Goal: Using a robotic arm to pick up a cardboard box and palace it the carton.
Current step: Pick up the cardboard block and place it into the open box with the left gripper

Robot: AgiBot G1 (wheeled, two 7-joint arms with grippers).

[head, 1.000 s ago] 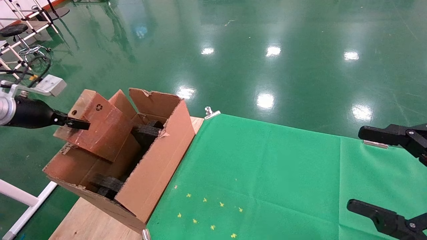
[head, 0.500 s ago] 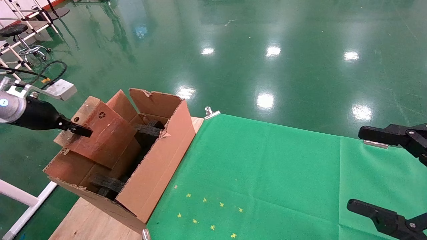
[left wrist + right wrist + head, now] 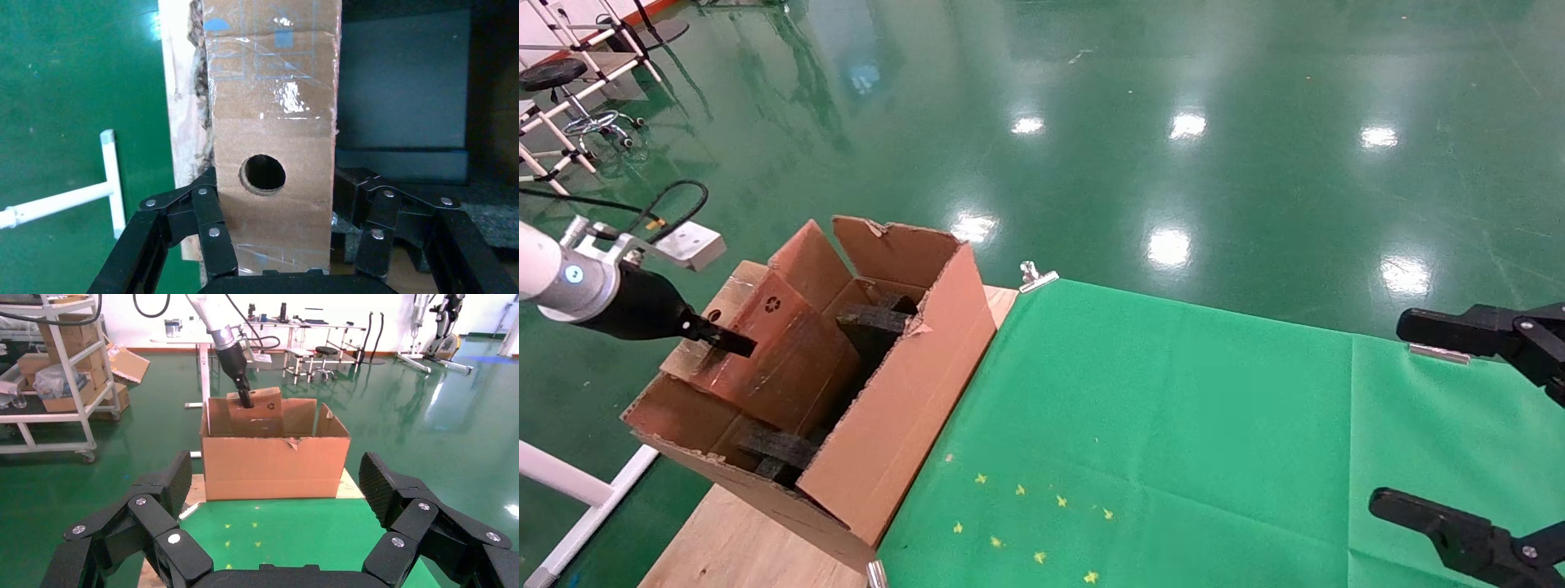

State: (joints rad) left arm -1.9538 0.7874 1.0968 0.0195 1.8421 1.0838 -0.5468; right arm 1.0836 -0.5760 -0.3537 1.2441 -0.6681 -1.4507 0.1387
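Left pincer (image 3: 723,339) clamped on box (image 3: 764,351), fingers (image 3: 211,226) on opposite sides. Box tilted, partly inside carton (image 3: 903,392) at bench (image 3: 731,547) edge. Right pincer (image 3: 275,496) spread apart, idle over the green cloth (image 3: 1173,425).

The robotic arm (image 3: 568,282), white with a blue light ring, is reaching over the carton (image 3: 887,408) with its left gripper (image 3: 272,223), jaws clamping the cardboard box (image 3: 772,343). The reddish-brown box, with a round hole and glossy tape, is sitting tilted, partly inside the flapped carton, beside its black foam blocks (image 3: 874,322).
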